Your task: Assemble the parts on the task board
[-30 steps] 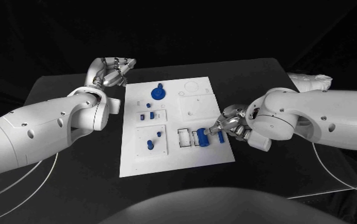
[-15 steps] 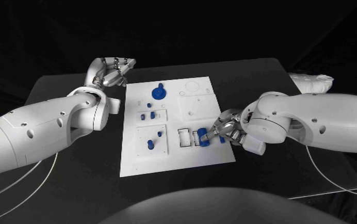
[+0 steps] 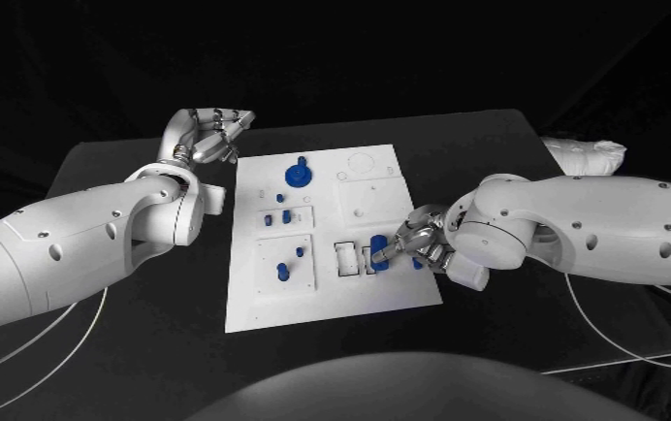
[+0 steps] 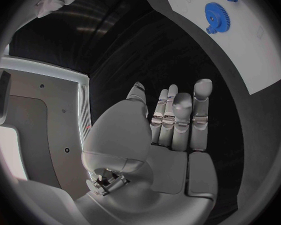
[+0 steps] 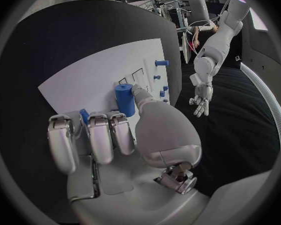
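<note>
While the right hand (image 3: 424, 242) has its thumb against a blue cylinder (image 5: 123, 99) on the near right part of the task board (image 3: 330, 236), the step in hand looks like seating that part in one of the rectangular recesses (image 3: 345, 257) there. In the right wrist view the cylinder stands roughly upright, touched only by the thumb, beyond the curled fingers (image 5: 90, 135), with a second small blue piece (image 5: 83, 115) showing just behind those fingers; whether that one is gripped or merely lies on the board I cannot tell. To do this well, the hand probably ought to keep the cylinder's axis aligned with its recess, ease it in slowly and stop pressing only once the part sits flush, since a tilted entry could jam it or nudge the board on the dark surface (image 3: 126, 295). The neighbouring blue pieces are close by, so a narrow approach seems wise. The left hand (image 3: 212, 134) rests off the board, just beyond its far left corner, fingers (image 4: 178, 116) released, straight and close together, holding nothing; it could steady the board if needed. The blue gear (image 3: 297, 171) sits well apart at the far left of the board, with smaller blue pegs (image 3: 285, 216) nearer along that side.
</note>
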Tool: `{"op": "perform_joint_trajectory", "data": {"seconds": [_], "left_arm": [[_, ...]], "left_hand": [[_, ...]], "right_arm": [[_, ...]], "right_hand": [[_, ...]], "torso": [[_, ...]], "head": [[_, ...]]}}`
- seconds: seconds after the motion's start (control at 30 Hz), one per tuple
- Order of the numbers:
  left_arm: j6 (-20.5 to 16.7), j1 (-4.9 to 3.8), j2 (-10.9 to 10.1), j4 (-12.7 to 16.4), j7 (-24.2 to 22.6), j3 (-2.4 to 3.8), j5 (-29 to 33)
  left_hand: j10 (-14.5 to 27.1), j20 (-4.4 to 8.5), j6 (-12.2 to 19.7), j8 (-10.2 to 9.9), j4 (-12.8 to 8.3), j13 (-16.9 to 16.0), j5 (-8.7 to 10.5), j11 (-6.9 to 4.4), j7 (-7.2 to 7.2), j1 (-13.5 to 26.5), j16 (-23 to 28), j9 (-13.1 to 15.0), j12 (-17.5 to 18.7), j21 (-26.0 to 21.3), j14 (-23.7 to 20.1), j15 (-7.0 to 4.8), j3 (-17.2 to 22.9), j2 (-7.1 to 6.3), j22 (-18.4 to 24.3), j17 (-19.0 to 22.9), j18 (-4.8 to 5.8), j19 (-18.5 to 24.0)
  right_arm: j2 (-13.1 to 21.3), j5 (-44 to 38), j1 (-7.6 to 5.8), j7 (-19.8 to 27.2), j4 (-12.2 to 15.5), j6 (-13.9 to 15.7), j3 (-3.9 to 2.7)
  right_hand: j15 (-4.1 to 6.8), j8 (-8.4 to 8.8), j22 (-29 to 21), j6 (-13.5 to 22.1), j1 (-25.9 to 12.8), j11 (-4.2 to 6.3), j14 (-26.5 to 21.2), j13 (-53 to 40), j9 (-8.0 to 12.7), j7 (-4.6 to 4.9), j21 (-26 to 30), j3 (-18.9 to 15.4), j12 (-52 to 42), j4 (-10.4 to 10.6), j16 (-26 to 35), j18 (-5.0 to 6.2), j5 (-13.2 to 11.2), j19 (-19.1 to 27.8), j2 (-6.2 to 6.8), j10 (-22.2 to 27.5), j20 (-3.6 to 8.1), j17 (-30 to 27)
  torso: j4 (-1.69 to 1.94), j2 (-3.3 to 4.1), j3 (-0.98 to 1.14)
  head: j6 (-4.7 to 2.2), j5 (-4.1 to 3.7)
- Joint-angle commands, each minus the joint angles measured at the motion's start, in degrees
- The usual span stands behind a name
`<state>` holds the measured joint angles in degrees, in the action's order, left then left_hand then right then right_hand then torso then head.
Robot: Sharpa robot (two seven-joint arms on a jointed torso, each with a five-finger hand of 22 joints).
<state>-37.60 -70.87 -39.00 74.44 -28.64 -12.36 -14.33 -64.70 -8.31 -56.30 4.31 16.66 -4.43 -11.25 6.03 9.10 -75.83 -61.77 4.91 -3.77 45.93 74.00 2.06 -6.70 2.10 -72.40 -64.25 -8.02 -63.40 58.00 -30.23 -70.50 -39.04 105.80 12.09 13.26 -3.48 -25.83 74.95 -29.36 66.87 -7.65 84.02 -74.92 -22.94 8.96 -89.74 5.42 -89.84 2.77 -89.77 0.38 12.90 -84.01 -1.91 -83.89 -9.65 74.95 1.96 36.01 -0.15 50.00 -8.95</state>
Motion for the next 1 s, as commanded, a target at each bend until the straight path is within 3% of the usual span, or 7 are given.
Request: {"op": "perform_joint_trajectory", "data": {"seconds": [0.03,0.2,0.37,1.0], "left_arm": [[0.83,-0.04,0.06,0.14,-0.61,0.04,-0.25],[0.87,-0.04,0.04,0.09,-0.57,0.04,-0.25],[0.97,-0.04,0.05,0.05,-0.5,0.04,-0.25],[1.17,-0.04,0.05,-0.09,-0.32,0.03,-0.25]], "left_hand": [[0.19,-0.07,0.22,0.27,0.04,-0.06,-0.31,-0.16,-0.05,-0.16,0.31,0.09,-0.34,-0.11,0.34,0.02,-0.37,0.43,-0.07,0.01,-0.14,-0.43],[0.19,-0.07,0.22,0.27,0.04,-0.06,-0.31,-0.16,-0.05,-0.16,0.31,0.09,-0.34,-0.11,0.34,0.02,-0.37,0.43,-0.07,0.01,-0.14,-0.43],[0.19,-0.07,0.22,0.27,0.04,-0.06,-0.31,-0.16,-0.05,-0.16,0.31,0.09,-0.34,-0.11,0.34,0.02,-0.37,0.43,-0.07,0.01,-0.14,-0.43],[0.15,-0.06,0.19,0.3,0.04,-0.07,-0.32,-0.18,-0.07,-0.26,0.35,0.11,-0.37,-0.29,0.33,0.01,-0.49,0.55,-0.05,0.08,-0.15,-0.42]], "right_arm": [[-0.26,-0.31,0.48,-1.27,-0.71,1.27,0.3],[-0.44,-0.52,0.56,-1.36,-1.19,1.73,0.3],[-0.5,-0.65,0.59,-1.37,-1.48,1.55,0.3],[-1.37,-1.25,0.65,-1.12,-2.88,1.31,0.3]], "right_hand": [[-0.43,0.26,15.05,0.04,-0.53,-0.31,5.98,-15.08,1.25,3.12,-0.26,0.39,-0.16,0.35,-0.23,-0.38,-1.02,-5.99,-1.11,-6.11,-0.5,15.05],[-0.53,0.18,15.05,-0.66,-2.36,-0.37,5.98,-15.08,1.7,3.21,-0.26,0.24,-0.16,1.65,-0.23,-0.38,-1.71,-5.99,-2.22,-6.11,-0.57,15.05],[-0.64,0.45,15.05,-0.57,-3.77,-0.38,5.98,-15.08,2.18,3.21,-0.26,-0.7,-0.16,2.07,-0.23,-0.38,-1.7,-5.99,-1.28,-6.11,-0.67,15.05],[-0.88,1.38,15.05,0.34,-6.54,-0.58,5.98,-15.08,3.49,3.45,-0.26,-2.35,-0.16,3.03,-0.23,-0.38,-1.72,-5.99,-0.14,-6.11,-0.89,15.05]], "torso": [[-0.03,-0.04,-0.02],[-0.04,-0.01,0.0],[-0.04,0.02,0.0],[-0.04,-0.05,0.02]], "head": [[0.0,-0.06],[0.0,-0.1],[0.0,-0.25],[0.0,-0.45]]}}
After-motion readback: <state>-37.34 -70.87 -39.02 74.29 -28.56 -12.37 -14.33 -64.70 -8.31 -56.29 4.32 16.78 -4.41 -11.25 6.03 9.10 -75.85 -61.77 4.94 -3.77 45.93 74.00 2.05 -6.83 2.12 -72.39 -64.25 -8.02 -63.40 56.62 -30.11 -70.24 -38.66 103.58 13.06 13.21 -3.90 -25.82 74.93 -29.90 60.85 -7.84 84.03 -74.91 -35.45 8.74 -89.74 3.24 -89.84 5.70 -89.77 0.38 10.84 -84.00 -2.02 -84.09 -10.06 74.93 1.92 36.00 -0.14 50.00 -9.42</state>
